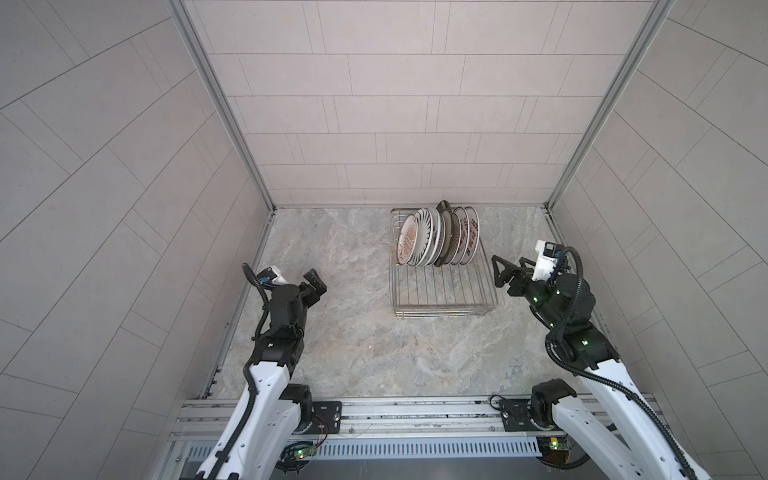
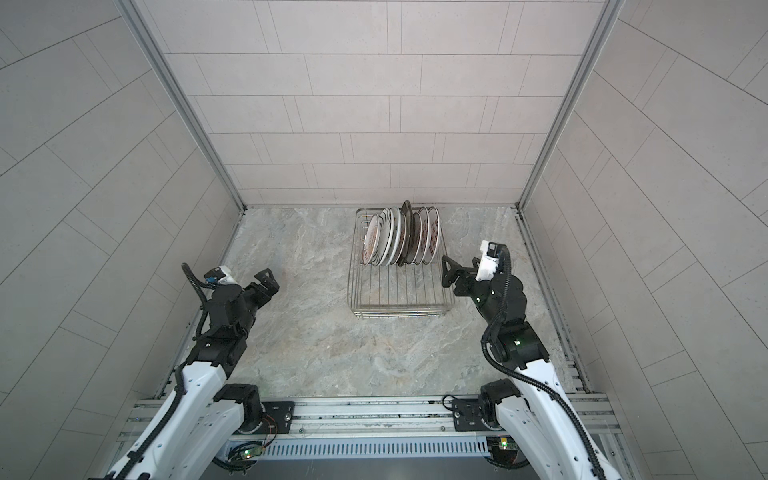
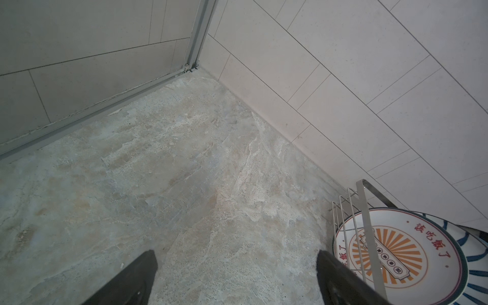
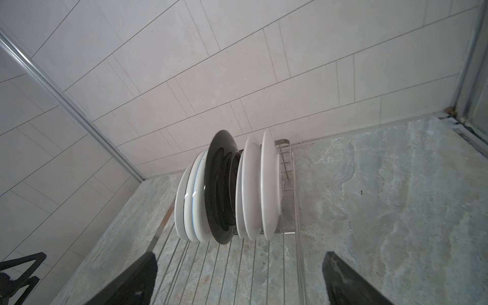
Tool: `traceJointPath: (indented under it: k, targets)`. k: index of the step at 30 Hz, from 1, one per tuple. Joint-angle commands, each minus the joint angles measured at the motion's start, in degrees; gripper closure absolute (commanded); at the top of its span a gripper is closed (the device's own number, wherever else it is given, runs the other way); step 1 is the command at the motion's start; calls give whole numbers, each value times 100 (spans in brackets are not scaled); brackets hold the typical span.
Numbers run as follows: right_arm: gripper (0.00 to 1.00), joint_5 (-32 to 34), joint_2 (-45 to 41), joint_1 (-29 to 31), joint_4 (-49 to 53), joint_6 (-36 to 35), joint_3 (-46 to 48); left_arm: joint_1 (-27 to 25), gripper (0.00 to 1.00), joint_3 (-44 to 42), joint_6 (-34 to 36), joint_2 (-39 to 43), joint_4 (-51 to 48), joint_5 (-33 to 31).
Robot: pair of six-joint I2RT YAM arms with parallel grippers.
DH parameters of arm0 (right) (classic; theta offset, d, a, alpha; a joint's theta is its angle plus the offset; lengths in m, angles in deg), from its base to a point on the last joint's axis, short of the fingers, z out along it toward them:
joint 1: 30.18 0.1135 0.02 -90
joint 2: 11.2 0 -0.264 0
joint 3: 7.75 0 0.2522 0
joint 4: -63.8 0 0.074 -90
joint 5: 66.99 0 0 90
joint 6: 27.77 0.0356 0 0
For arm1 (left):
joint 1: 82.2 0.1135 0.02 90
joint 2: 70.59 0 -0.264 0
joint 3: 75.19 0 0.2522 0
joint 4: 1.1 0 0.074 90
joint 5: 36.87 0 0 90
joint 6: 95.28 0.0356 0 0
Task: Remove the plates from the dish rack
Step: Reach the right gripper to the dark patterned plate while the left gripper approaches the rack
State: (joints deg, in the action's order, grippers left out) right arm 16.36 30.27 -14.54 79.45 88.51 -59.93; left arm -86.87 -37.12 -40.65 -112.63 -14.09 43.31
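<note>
The dish rack (image 1: 444,311), a silver wire frame, stands right of centre near the back wall in both top views (image 2: 395,309). Several plates (image 1: 436,239) stand on edge in its rear half (image 2: 401,239). An orange-sunburst plate (image 3: 412,237) is leftmost, with a blue-stroked one (image 3: 475,274) behind it. The right wrist view shows the plates' white backs (image 4: 252,184) and a dark plate (image 4: 219,163). My left gripper (image 1: 315,283) (image 2: 268,282) (image 3: 235,254) hangs open and empty, left of the rack. My right gripper (image 1: 509,262) (image 2: 460,261) (image 4: 240,256) is open and empty at the rack's right side.
The marbled tabletop (image 1: 353,353) is boxed in by tiled walls at the back (image 1: 395,124) and both sides. An aluminium rail (image 1: 415,409) carrying both arm bases runs along the front edge. The front half of the rack (image 4: 298,211) holds no plates.
</note>
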Motion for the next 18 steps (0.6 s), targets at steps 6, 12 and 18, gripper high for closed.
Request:
traceJointPath:
  k: [6,12,18]
  targets:
    - [1,2127,2083,1196,949,-1064,-1949,-566,0,1027,382,-817,-579,-1052]
    - [1,2203,3268,1202,1000,-1269,-2885,-559,0,633,1027,-889,1125,30]
    - [1,2237,3974,1200,1089,-1226,-3467,-537,0,350,552,-1123,2443,981]
